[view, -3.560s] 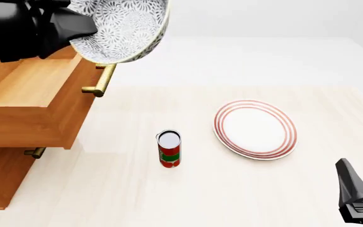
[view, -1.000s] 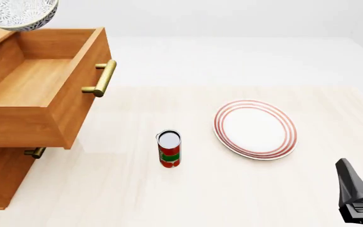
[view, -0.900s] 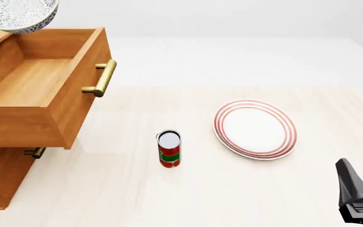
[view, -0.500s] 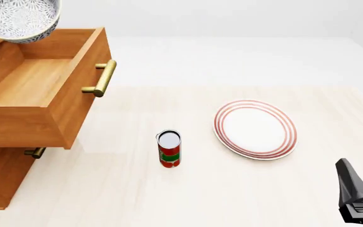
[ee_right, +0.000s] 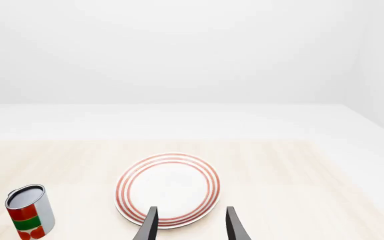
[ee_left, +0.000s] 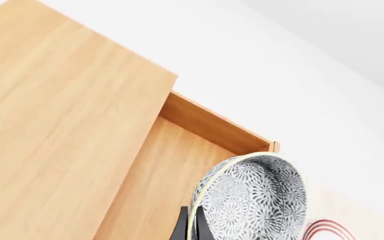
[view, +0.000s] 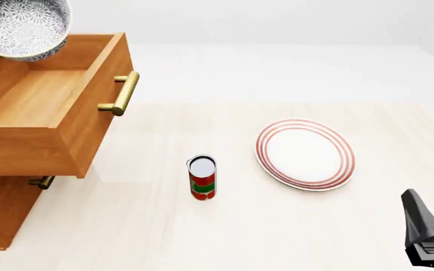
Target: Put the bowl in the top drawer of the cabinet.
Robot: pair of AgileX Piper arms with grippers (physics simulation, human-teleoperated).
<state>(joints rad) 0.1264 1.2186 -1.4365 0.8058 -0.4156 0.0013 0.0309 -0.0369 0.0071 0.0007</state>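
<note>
overhead, white walls, pale wooden table [view: 277, 226]

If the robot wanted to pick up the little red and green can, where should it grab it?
Probably round its straight middle, coming from the side. The small red and green tin can stands upright on the pale wooden table, apart from the white red-ringed plate, so there is room around it. The right claw is open with nothing in it, on the plate's side; the left one holds the bowl.
</note>
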